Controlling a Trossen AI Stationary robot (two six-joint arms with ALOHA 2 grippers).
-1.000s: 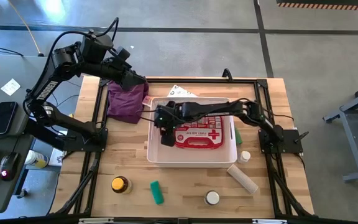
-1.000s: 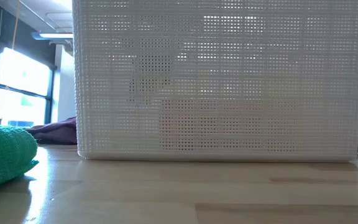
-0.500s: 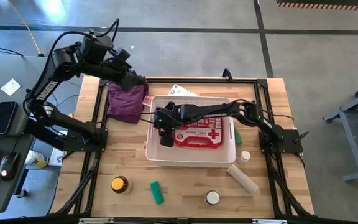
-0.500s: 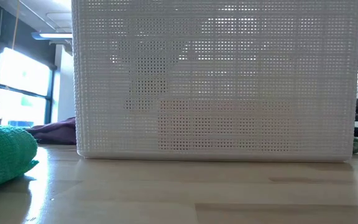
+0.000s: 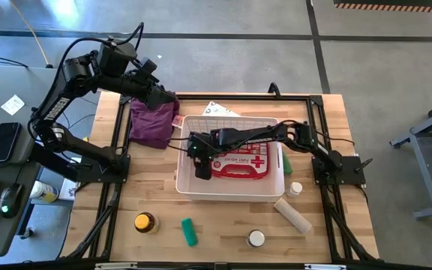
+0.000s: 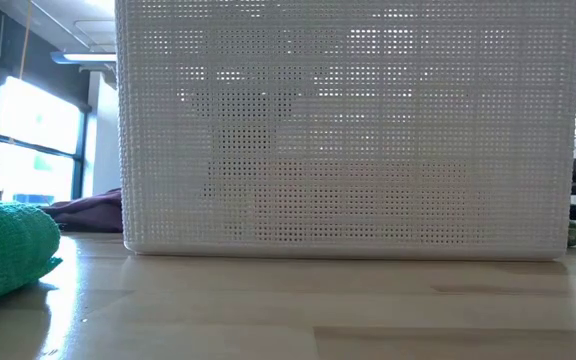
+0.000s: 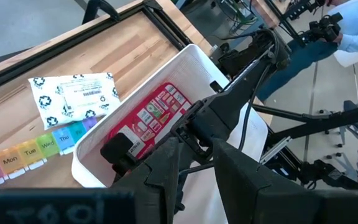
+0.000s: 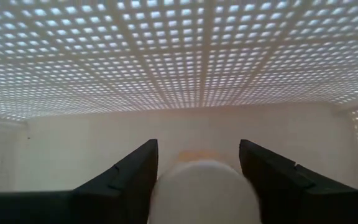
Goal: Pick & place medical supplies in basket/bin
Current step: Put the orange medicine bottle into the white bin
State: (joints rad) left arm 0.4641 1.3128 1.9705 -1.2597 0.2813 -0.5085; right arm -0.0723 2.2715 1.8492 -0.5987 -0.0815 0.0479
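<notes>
The white slotted basket (image 5: 231, 187) stands mid-table and fills the low view (image 6: 348, 130). The red first-aid pouch (image 5: 240, 162) lies flat inside it. My right gripper (image 5: 199, 161) reaches down into the basket's left end, part open around a small white-capped bottle (image 8: 204, 186). My left gripper (image 5: 163, 97) hovers part open over the purple cloth (image 5: 151, 124). The white printed packet (image 7: 73, 96) and the rainbow pill organizer (image 7: 23, 155) lie on the table behind the basket. My right gripper has the small bottle's round white cap (image 8: 185, 180) between its two open fingers (image 8: 135, 177), inside the basket and facing its slotted wall. The gripper's own body hides the rest of the bottle and what is under it.
Near the front edge stand an amber bottle (image 5: 145, 223), a green tube (image 5: 190, 231) and a white-capped bottle (image 5: 256, 238). A beige roll (image 5: 292, 214) and another small bottle (image 5: 296, 188) sit right of the basket. Something green (image 5: 286, 162) lies at the basket's right end.
The basket has shifted slightly toward the table's left. My right arm has stayed inside the basket's left end, and its forearm has sunk a little lower.
</notes>
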